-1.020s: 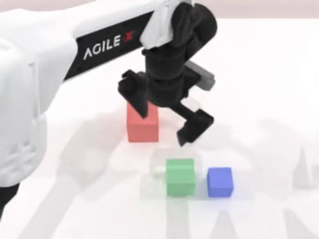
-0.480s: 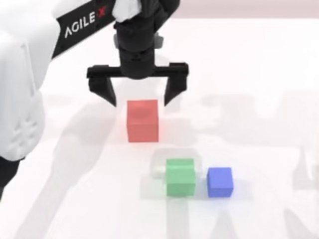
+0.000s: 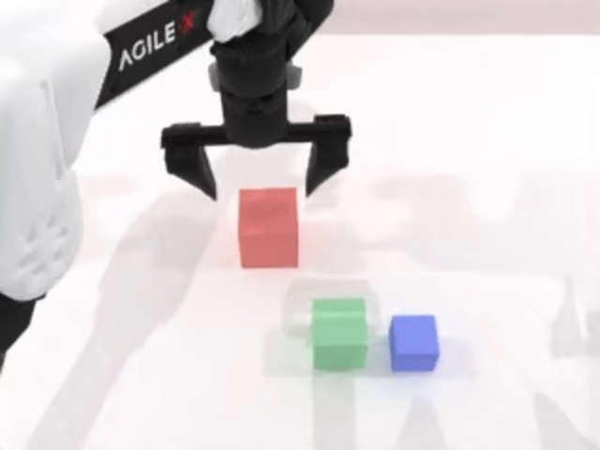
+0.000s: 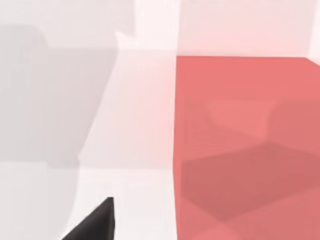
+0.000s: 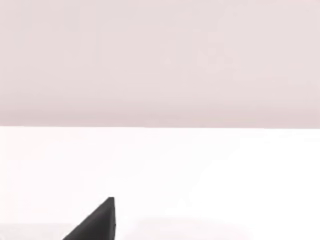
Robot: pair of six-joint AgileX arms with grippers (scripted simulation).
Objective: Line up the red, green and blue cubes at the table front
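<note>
The red cube (image 3: 269, 228) sits on the white table (image 3: 487, 187), mid-left. Closer to the front, the green cube (image 3: 338, 333) and the smaller blue cube (image 3: 413, 342) stand side by side with a small gap. My left gripper (image 3: 261, 190) hangs open over the red cube's far edge, its fingertips (image 3: 208, 190) spread wider than the cube. In the left wrist view the red cube (image 4: 245, 150) fills much of the right half beside one dark fingertip (image 4: 100, 222). The right arm is outside the top view; its wrist view shows one fingertip (image 5: 100, 222) over bare table.
A pale translucent block shape (image 3: 319, 298) overlaps the green cube's far left corner. A pinkish-grey band (image 3: 469, 14) runs along the far table edge. My left arm (image 3: 56, 141) covers the table's left side.
The left gripper swung from the red cube's right side to its far edge and turned so its fingers span the cube. Over the last half second it barely moved. The cubes stayed put.
</note>
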